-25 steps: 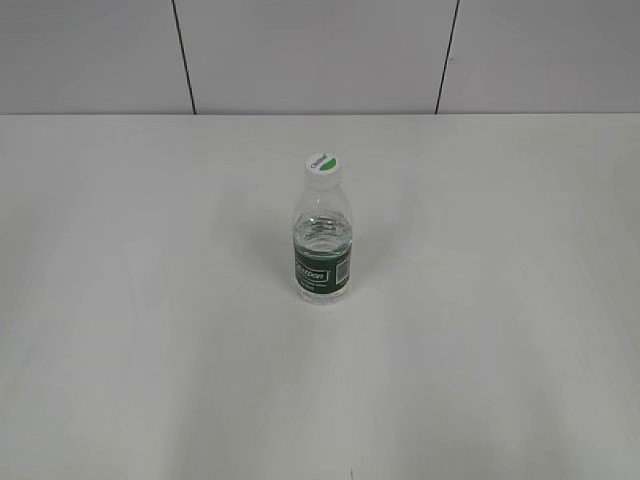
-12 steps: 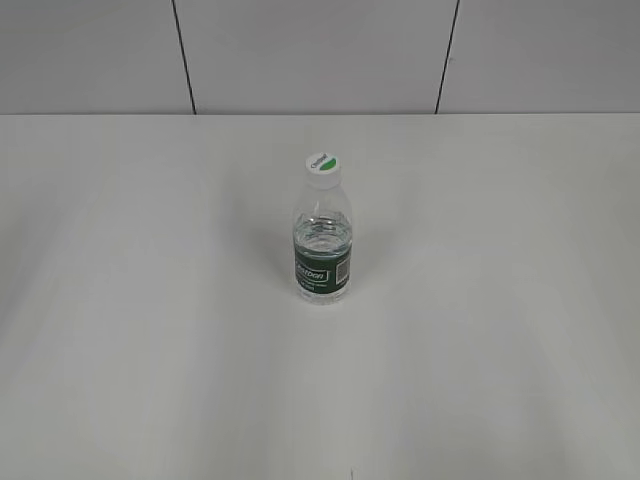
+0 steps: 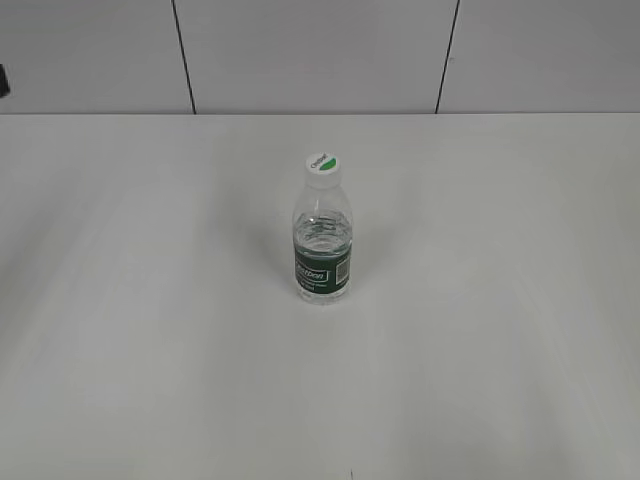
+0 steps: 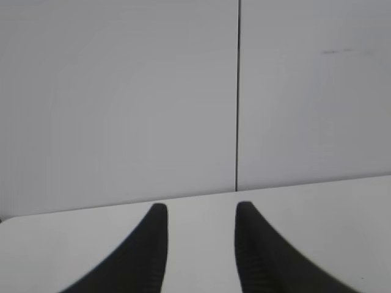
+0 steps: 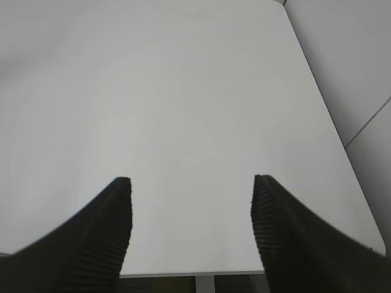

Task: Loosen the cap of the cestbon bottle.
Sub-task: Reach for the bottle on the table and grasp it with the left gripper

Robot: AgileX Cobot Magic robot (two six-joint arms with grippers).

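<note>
The cestbon bottle (image 3: pixel 322 250) stands upright in the middle of the white table in the exterior view, clear with a dark green label. Its white cap (image 3: pixel 322 164) with a green half-circle sits on top. Neither gripper shows clearly in the exterior view; only a small dark bit (image 3: pixel 3 80) sits at the far left edge. In the left wrist view my left gripper (image 4: pixel 198 210) is open and empty over the table, facing the wall. In the right wrist view my right gripper (image 5: pixel 190 183) is open and empty over bare table. The bottle is out of both wrist views.
A grey panelled wall (image 3: pixel 320 55) with dark seams runs behind the table. The table's edge (image 5: pixel 195 273) shows at the bottom of the right wrist view, and its right edge (image 5: pixel 333 128) runs next to the wall.
A small dark object has come into the exterior view at the far left edge. The bottle has not moved.
</note>
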